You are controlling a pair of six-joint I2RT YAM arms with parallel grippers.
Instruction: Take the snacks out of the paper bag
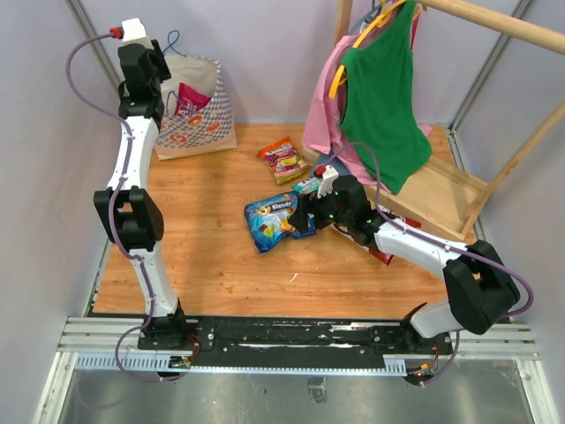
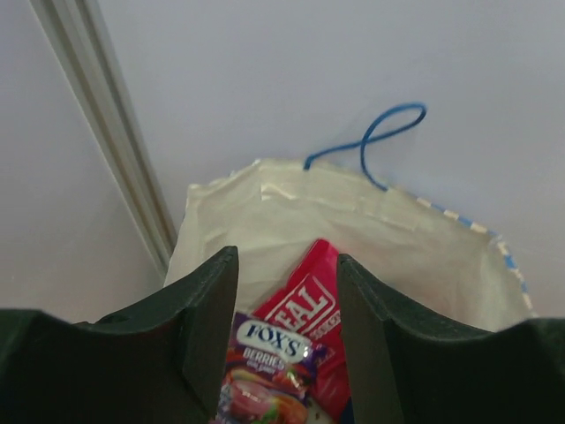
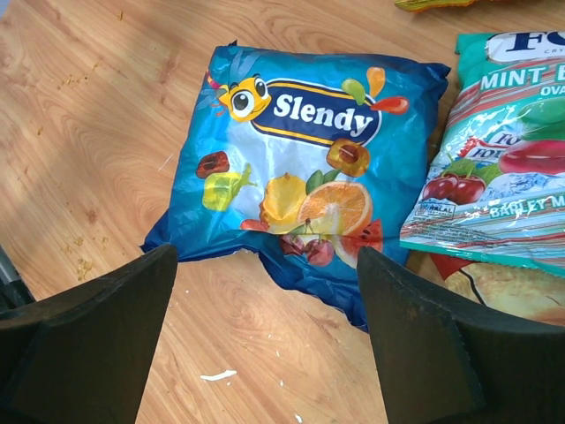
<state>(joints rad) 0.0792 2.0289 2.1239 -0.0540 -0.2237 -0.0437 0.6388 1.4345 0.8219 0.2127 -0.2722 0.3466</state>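
- The paper bag (image 1: 196,110) stands at the far left of the table (image 1: 212,265), close to the wall; its top is open.
- The left claw (image 2: 287,274) hangs over the open top of the bag; its two fingers are partly apart; it holds nothing.
- Down between those fingers, inside the bag, sits a purple packet (image 2: 265,367) that says Fox's; a red packet (image 2: 311,296) pokes up right behind it.
- A blue packet (image 3: 300,168) that says Slendy lies flat near the middle of the table.
- The right claw (image 3: 265,291) is low, just at the near edge of the blue packet; its fingers are wide apart; it is empty.
- A green mint packet (image 3: 503,168) lies just to the right of the blue one.
- An orange-green packet (image 1: 282,159) lies farther back on the table, apart from those two.
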